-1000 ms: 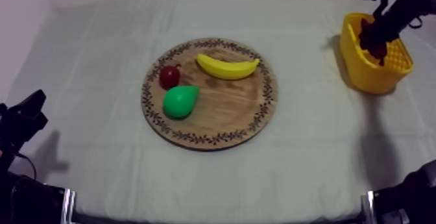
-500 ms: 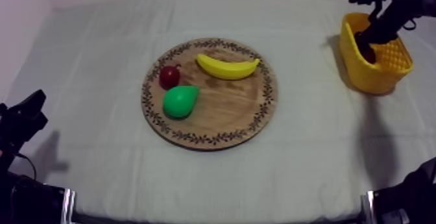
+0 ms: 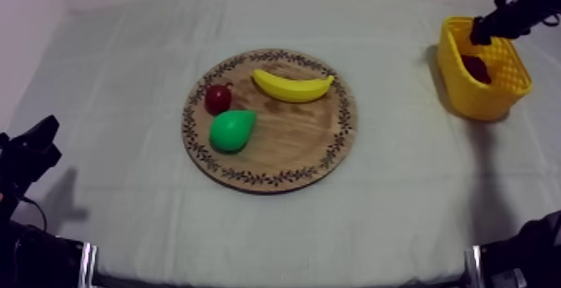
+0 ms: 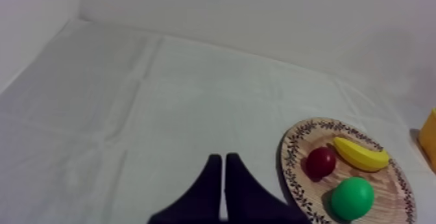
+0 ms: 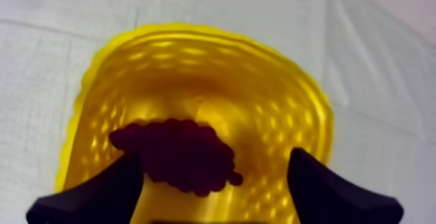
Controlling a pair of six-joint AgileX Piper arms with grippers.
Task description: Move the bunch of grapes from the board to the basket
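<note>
We see a table under a grey-white cloth [image 3: 125,74], faintly creased, with a pale wall rising behind its far edge. Three toy fruits sit close together near the middle of the table. A yellow banana [image 3: 292,86] lies on its side, farthest back of the three, with both tips pointing away and its curved belly toward the near edge. A small red fruit [image 3: 218,98], round and dark, sits just beside the banana's left tip. A bright green pear [image 3: 231,130] lies on its side just in front of the small red fruit, its narrower end turned toward the banana.
</note>
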